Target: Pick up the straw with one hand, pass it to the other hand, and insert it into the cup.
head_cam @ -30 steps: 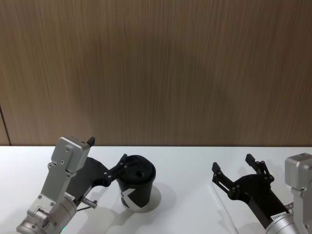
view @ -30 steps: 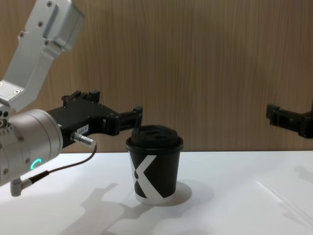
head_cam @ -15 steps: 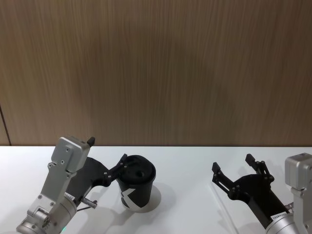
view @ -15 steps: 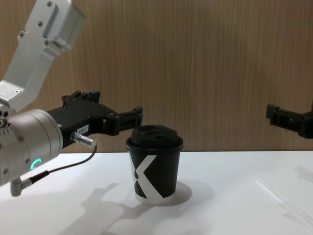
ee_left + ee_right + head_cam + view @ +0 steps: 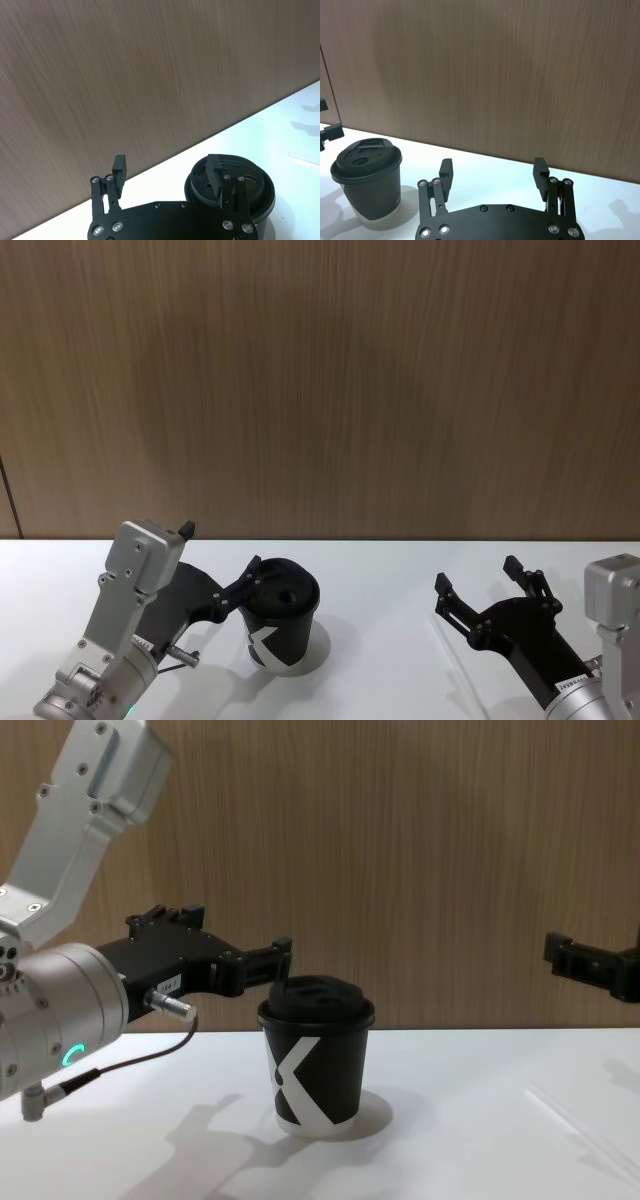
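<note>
We judge the step in hand to be the first pick: the straw (image 5: 572,1124) lies flat on the white worktop (image 5: 450,1150), well to the right of the cup (image 5: 315,1065), and nothing grips it yet. The right pincer (image 5: 480,576) hangs above that side of the worktop with its jaws spread wide and empty. To do this well, we should bring it down with the jaws straddling the straw crosswise, not along it. We should close near one end, so that a long free length is left for the other arm to take. The straw is thin and pale, so we should close low, almost at the surface, lest it roll away. The left pincer (image 5: 220,550) hovers, also spread and empty, just beside the cup's lid; we cannot tell whether one finger touches it.
</note>
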`<action>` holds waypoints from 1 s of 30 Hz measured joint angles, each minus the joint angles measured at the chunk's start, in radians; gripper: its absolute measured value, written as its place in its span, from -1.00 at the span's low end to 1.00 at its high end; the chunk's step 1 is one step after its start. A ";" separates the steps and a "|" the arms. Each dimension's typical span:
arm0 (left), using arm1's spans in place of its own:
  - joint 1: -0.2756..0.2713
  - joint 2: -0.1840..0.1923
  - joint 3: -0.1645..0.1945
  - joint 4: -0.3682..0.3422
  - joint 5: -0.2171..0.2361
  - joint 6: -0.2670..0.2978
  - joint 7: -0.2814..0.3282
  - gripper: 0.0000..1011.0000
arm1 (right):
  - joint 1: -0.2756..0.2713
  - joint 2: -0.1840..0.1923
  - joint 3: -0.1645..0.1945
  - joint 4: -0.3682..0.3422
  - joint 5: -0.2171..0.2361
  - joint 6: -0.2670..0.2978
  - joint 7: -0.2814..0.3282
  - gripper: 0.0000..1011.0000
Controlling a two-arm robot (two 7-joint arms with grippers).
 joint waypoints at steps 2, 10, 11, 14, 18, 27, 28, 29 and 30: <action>0.000 0.000 0.000 0.000 0.000 0.000 0.000 0.98 | 0.000 0.000 0.000 0.000 0.000 0.000 0.000 0.98; 0.000 0.000 0.000 0.000 0.000 0.000 0.000 0.98 | 0.000 0.000 0.000 0.000 0.000 0.000 0.000 0.98; 0.000 0.000 0.000 0.000 0.000 0.000 0.000 0.98 | 0.000 0.000 0.000 0.000 0.000 0.000 0.000 0.98; 0.000 0.000 0.000 0.000 0.000 0.000 0.000 0.98 | 0.000 0.000 0.000 0.000 0.000 0.000 0.000 0.98; 0.000 0.000 0.000 0.000 0.000 0.000 0.000 0.98 | 0.000 0.000 0.000 0.000 0.000 0.000 0.000 0.98; 0.000 0.000 0.000 0.000 0.000 0.000 0.000 0.98 | 0.000 0.000 0.000 0.000 0.000 0.000 0.000 0.98; 0.000 0.000 0.000 0.000 0.000 0.000 0.000 0.98 | 0.000 0.000 0.000 0.000 0.000 0.000 0.000 0.98; 0.000 0.000 0.000 0.000 0.000 0.000 0.000 0.98 | 0.000 0.000 0.000 0.000 0.000 0.000 0.000 0.98; 0.000 0.000 0.000 0.000 0.000 0.000 0.000 0.98 | 0.000 0.000 0.000 0.000 0.000 0.000 0.000 0.98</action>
